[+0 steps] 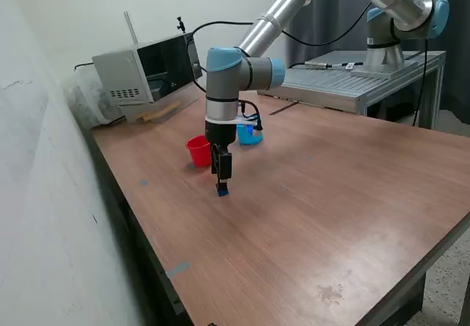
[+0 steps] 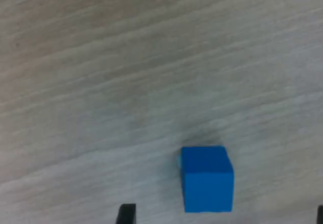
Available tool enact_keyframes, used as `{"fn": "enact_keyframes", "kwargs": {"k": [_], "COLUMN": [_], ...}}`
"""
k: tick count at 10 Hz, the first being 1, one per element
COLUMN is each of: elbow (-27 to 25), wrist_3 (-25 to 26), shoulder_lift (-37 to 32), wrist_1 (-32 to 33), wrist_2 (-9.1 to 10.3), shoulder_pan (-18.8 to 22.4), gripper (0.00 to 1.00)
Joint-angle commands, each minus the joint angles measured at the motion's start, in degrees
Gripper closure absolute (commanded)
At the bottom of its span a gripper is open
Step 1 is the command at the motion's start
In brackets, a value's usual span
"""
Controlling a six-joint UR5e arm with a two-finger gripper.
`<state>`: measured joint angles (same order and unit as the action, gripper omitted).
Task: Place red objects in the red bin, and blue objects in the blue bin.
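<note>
Blue cube point(image 2: 207, 178) on table — between gripper point(image 2: 222, 216) fingers

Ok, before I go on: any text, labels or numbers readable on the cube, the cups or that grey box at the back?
None readable.
Blue cube: plain faces, no marking.
Red cup and light blue cup: no print visible.
Grey box: any label is too small to read.

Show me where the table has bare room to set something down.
Bare wood: the broad stretch of table on the exterior view's right of the gripper, down to the near edge. Crowded: around the blue cube under the gripper, the red cup and blue cup just behind it.
</note>
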<state>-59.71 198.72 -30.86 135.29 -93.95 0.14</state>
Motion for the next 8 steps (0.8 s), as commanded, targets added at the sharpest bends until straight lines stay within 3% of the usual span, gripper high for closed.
{"fn": "enact_keyframes", "kwargs": {"k": [1,5,6,8], "elbow": [-0.58,-1.11,-1.11,-1.11], "wrist_3": [0.00,0.00,0.00,0.00], "shoulder_lift": [0.27,0.27,0.27,0.71], "wrist_1": [0.15,0.24,0.24,0.24], "wrist_2": [0.00,0.00,0.00,0.00], "shoulder_pan": [-0.05,-0.05,-0.05,-0.05], "gripper": [0.00,0.00,1.00,1.00]}}
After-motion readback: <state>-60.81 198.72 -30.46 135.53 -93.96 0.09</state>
